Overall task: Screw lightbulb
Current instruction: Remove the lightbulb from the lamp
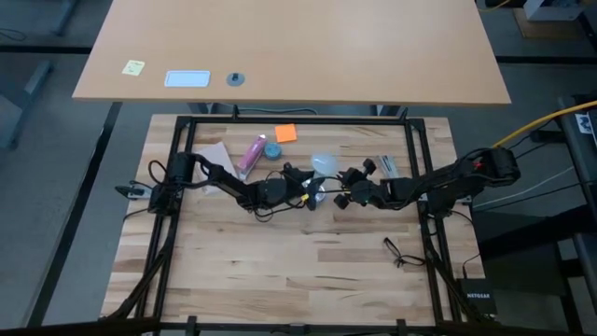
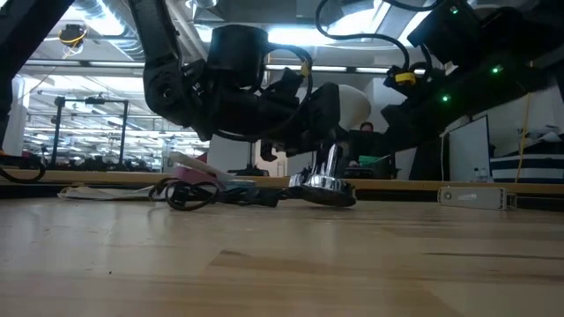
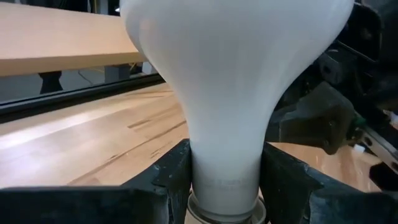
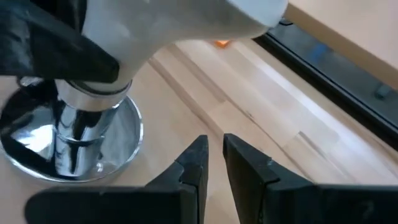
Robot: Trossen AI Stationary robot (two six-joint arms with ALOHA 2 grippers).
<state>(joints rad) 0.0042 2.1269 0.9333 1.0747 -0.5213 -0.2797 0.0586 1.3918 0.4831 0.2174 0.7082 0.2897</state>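
The frosted white lightbulb point(image 1: 324, 165) point(image 3: 236, 62) stands tilted over the lamp's socket point(image 4: 93, 93), its globe leaning toward the table's right and far side. The socket tops a chrome stem on the round silver lamp base point(image 2: 322, 191) point(image 4: 37, 149), which sits tipped on the table's middle. My left gripper point(image 1: 300, 187) point(image 3: 225, 168) reaches in from the left and is shut on the bulb. My right gripper point(image 1: 347, 194) point(image 4: 213, 152) hangs just right of the base, above the wood. Only a narrow slit shows between its fingertips, with nothing in it. My left gripper pinches the bulb's narrow neck point(image 3: 224, 155) between its two fingers point(image 3: 171, 174), just above the socket ring. The fingers come in about level from the table's left and lie across the neck. The bulb sits tilted, its lower end at the socket; how far in, I cannot tell.
A pink tube point(image 1: 254, 154), a small blue round object point(image 1: 271, 149), an orange note point(image 1: 285, 133) and papers point(image 1: 215, 154) lie behind the left arm. A black cord point(image 2: 198, 195) trails left of the base. A small black wire thing point(image 1: 396, 250) lies near right.
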